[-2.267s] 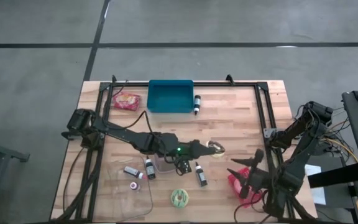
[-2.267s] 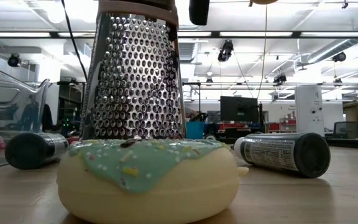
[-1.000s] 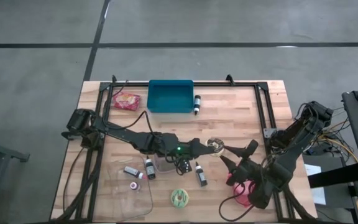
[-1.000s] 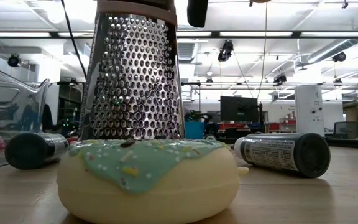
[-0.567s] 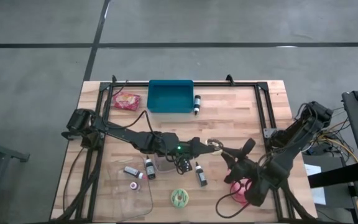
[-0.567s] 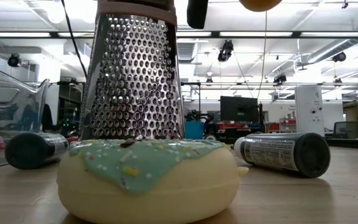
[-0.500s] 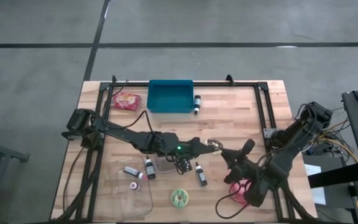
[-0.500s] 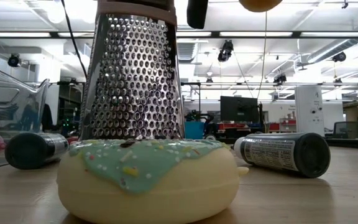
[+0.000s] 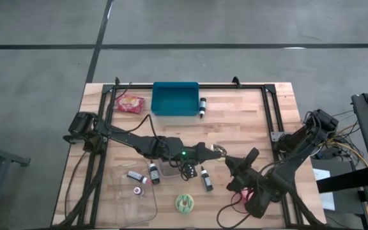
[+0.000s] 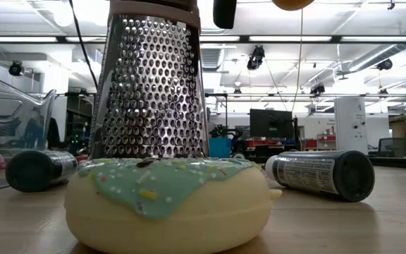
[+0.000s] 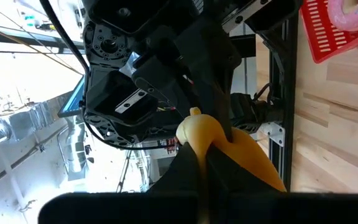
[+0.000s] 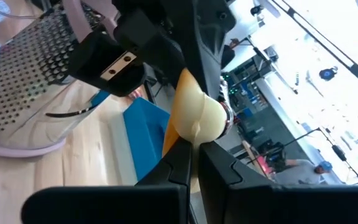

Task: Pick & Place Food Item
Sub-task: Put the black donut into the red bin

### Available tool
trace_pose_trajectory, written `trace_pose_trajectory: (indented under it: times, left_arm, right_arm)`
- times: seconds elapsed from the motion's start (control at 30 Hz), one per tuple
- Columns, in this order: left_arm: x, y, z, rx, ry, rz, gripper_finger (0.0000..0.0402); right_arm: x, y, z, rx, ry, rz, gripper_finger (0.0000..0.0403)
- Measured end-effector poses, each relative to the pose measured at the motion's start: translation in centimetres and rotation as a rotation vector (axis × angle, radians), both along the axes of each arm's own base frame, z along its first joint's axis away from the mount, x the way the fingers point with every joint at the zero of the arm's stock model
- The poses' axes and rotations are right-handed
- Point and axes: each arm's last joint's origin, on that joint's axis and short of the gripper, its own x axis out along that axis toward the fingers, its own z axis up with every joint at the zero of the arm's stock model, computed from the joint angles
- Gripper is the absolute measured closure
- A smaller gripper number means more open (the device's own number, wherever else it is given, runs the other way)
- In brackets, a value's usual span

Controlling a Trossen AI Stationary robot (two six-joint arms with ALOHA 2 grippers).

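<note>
Both grippers meet above mid-table: the left gripper (image 9: 214,151) and the right gripper (image 9: 225,158) are each clamped on the same yellow food item (image 11: 219,138), held off the table between them; it also shows at the top edge of the low view (image 10: 292,3). 1 frosted doughnut (image 9: 184,203) lies near the front edge, with the metal grater (image 10: 151,88) just behind it and 2 dark bottles (image 10: 323,173) lying beside it. A blue bin (image 9: 175,98) sits at the far edge of the table (image 9: 241,121), and a red basket (image 11: 328,28) is visible in the left wrist view.
</note>
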Motion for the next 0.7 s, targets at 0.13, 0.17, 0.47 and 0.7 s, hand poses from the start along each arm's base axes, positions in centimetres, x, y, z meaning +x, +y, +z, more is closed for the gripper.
trace_pose_trajectory:
  times: [0.13,0.17,0.47,0.7]
  left_arm:
    - [0.0,-0.1,0.2,-0.019,-0.005,0.002,0.0377]
    - [0.0,-0.1,0.2,-0.021,-0.004,0.003,0.0367]
    - [-0.3,-1.1,0.6,-0.034,-0.019,0.05,0.0313]
    - [-0.1,-1.4,1.6,-0.135,0.026,0.092,0.0261]
  right_arm:
    - [0.0,0.0,0.1,-0.028,-0.021,-0.017,0.0395]
    - [0.0,-0.1,0.1,-0.033,-0.02,-0.017,0.0395]
    - [0.0,-0.1,0.2,-0.053,-0.026,-0.025,0.0395]
    - [-0.1,-0.1,0.3,-0.053,-0.029,-0.027,0.0396]
